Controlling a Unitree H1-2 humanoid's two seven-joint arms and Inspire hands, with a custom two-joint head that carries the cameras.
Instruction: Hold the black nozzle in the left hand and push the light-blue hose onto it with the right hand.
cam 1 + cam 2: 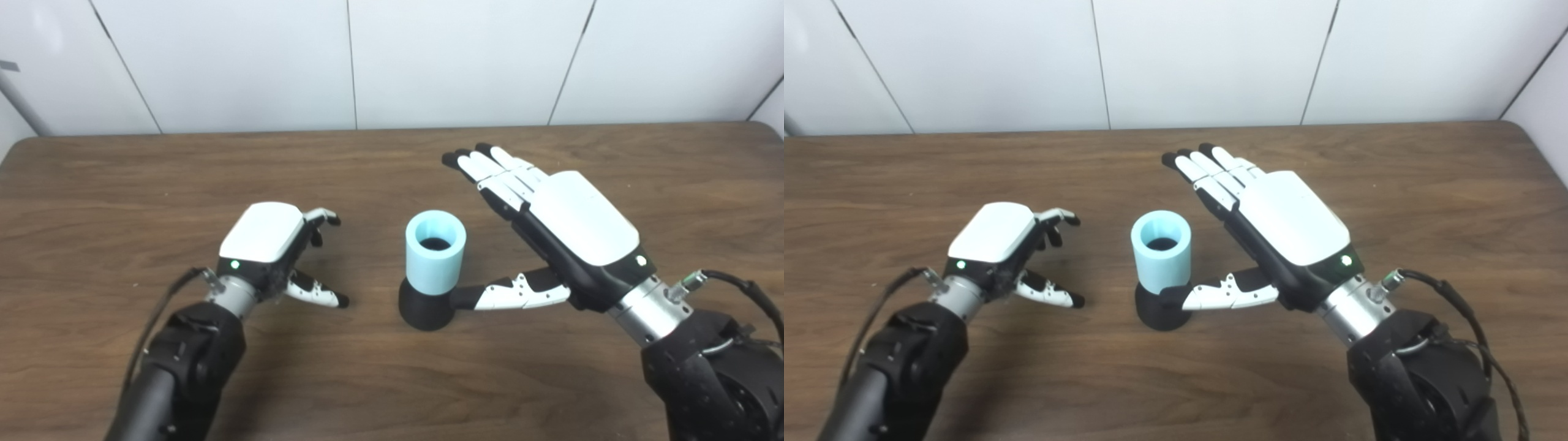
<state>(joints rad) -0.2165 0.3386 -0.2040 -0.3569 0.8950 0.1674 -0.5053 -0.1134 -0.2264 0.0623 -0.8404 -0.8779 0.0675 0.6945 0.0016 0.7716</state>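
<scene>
A: Where's the hose (pixel 435 250)?
B: Upright on the nozzle (pixel 425 309), between the left hand (pixel 278 245) and right hand (pixel 554 226), both empty, fingers apart.
A: Advice?
B: Probably check it's seated squarely.

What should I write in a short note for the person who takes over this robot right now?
Left hand: open, holding nothing, above the table to the left of the parts.
Right hand: open, fingers stretched out; its thumb reaches to the black nozzle and seems to touch it.
Parts: the light-blue hose stands upright on the nozzle, at mid-table between the hands.
Done: the hose appears already seated on the nozzle.
Left: neither hand grips anything; check that the hose is pushed fully down, since the depth cannot be seen.
</scene>
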